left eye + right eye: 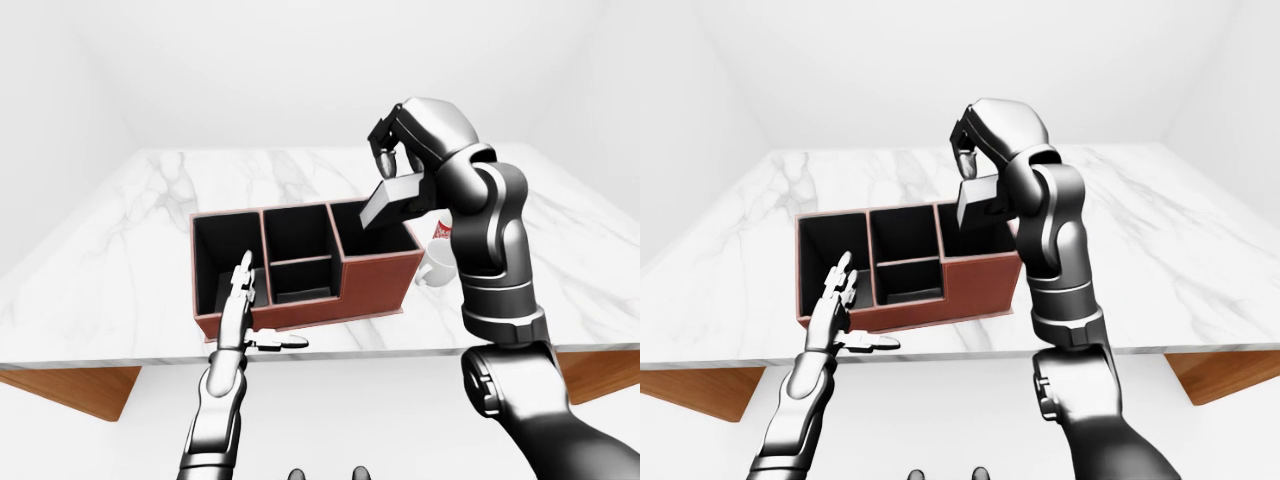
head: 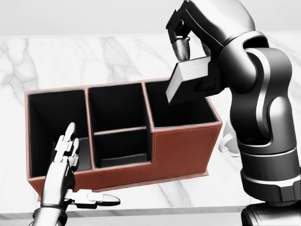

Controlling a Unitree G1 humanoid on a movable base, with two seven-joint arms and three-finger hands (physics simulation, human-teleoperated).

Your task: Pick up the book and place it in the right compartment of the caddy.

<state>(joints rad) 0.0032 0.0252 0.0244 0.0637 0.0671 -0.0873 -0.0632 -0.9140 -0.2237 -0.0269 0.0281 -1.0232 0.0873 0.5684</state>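
Now the right robot hand point(image 2: 188, 42) grips the book point(image 2: 188, 80) above the caddy point(image 2: 178, 146).

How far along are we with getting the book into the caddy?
Done: the book is picked up, gripped by the right hand and tilted over the right compartment of the caddy. In hand: lowering it in; its lower corner looks about level with the rim. Left: release inside the compartment. The left hand is open at the caddy's left end, holding nothing.

Grey book point(image 2: 187, 81) tilted above right compartment, red-brown caddy point(image 2: 181, 146) with black compartments on marble table
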